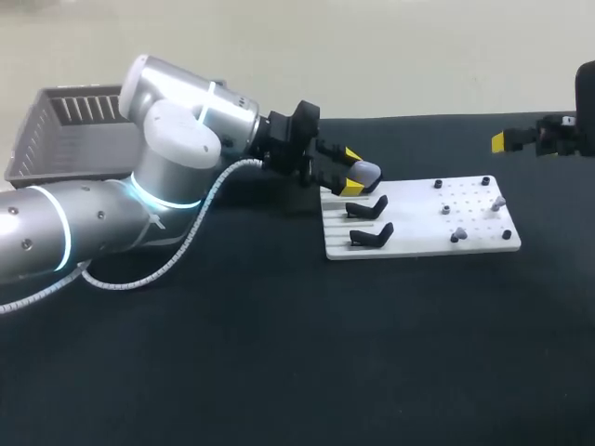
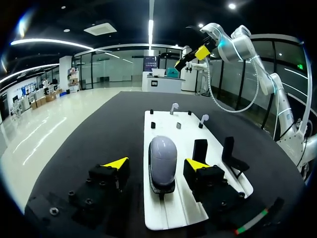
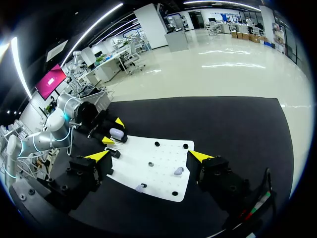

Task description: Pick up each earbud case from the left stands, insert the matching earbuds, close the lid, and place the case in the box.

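The left claw [image 2: 156, 164] is shown spread open around a lavender earbud case [image 2: 163, 153]. Its yellow tips are set on either side of the rounded shell, with a gap visible on both sides, so nothing is gripped. The case is seated on a black stand [image 2: 162, 189] at the near edge of a white board [image 2: 171, 213], and it is seen closer to the finger on the side of the two empty stands [image 2: 200, 148]. Two small pale earbuds [image 2: 173, 106] are mounted at the board's far end. In the head view this claw is found just above the middle of the frame, and the board is laid right of centre on the black worktop [image 1: 279, 353]. The grey slatted box [image 1: 42, 130] is placed in the upper left. The right claw [image 3: 148, 156] hangs wide open and empty at the upper right edge, apart from the board. Because the case is off-centre, it is judged that one finger would touch first on closing, so the case could be tipped or pushed off its stand. The smooth curved shell might also be squeezed out of the grip, or the neighbouring stand could be struck.
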`<state>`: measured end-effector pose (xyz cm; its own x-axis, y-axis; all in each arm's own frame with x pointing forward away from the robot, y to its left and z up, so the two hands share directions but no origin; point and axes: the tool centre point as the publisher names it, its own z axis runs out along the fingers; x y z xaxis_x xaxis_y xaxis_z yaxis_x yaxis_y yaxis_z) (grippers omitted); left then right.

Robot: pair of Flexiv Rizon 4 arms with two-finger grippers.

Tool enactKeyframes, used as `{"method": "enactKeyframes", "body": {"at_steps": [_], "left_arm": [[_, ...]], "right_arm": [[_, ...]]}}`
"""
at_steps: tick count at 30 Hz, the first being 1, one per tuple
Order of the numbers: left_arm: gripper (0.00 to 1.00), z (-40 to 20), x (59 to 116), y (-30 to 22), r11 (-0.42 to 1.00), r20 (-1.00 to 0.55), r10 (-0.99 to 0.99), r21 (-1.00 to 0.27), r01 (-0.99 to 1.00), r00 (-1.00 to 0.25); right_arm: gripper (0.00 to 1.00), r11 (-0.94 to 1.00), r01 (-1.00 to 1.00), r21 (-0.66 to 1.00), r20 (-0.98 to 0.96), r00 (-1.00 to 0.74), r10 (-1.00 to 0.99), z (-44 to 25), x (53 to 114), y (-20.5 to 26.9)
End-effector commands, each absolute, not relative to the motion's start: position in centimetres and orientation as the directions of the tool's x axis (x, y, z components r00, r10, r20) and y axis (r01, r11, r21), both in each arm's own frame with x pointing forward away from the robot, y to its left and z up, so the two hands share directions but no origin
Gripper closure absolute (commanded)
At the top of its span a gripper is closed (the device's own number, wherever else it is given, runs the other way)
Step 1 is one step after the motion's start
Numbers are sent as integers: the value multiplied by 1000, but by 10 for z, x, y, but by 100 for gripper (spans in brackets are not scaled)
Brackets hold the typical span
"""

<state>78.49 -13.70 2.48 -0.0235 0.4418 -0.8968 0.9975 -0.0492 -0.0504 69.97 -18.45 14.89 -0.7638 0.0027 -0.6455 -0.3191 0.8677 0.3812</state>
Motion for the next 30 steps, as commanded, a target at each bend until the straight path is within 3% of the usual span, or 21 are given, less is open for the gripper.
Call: {"method": "enactKeyframes", "body": {"at_steps": [1,5,18,22,24,30], "left_arm": [[35,26,783,-137,-44,-895,446,-46,998,-22],[51,28,782,-139,-34,-890,456,-35,999,-16],[61,28,779,-139,-24,-882,471,-25,999,-11],[79,28,779,-139,-21,-880,475,-25,999,-12],[100,28,779,-139,-20,-879,477,-25,999,-12],[100,30,777,-139,-15,-878,479,-20,1000,-10]], "right_arm": [[0,868,-319,380,-645,-764,2,149,699,-185],[0,868,-319,380,-645,-764,2,149,699,-185],[0,868,-319,380,-645,-764,2,149,699,-185],[0,868,-319,380,-645,-764,2,149,699,-185],[0,868,-319,380,-645,-764,2,149,699,-185],[0,868,-319,380,-645,-764,2,149,699,-185]]}}
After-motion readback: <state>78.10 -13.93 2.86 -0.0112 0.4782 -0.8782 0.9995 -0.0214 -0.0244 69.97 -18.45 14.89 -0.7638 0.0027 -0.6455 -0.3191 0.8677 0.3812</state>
